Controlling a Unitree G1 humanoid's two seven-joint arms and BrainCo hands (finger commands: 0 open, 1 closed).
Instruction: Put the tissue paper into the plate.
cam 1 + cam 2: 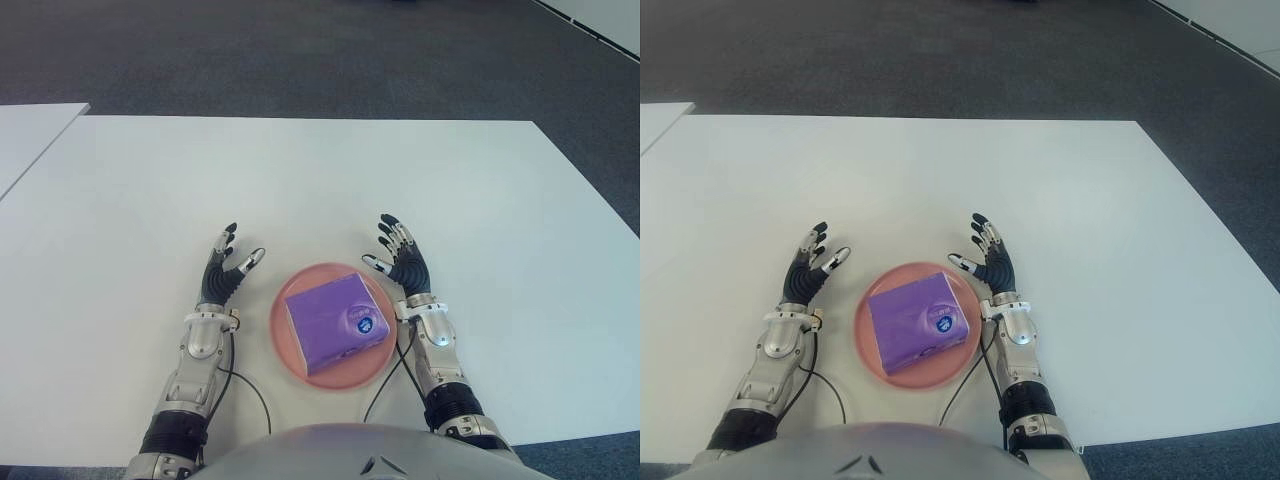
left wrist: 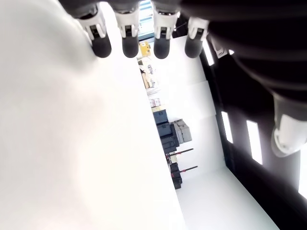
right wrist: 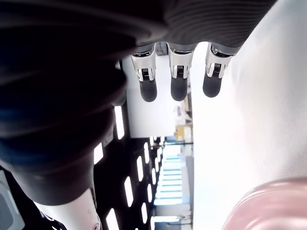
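Note:
A purple tissue pack [image 1: 335,322] with a round blue label lies inside the pink plate [image 1: 290,352] near the front edge of the white table [image 1: 320,190]. My left hand [image 1: 226,265] shows just left of the plate, fingers spread and holding nothing. On the plate's right side my right hand [image 1: 398,254] is also spread and empty. In the right wrist view the straight fingers [image 3: 178,79] reach out over the table, and the plate's pink rim [image 3: 268,206] shows in a corner.
A second white table [image 1: 30,140] stands at the far left, with a gap between. Dark grey carpet [image 1: 300,50] lies beyond the table's far edge. Cables [image 1: 250,390] run from both wrists toward my body.

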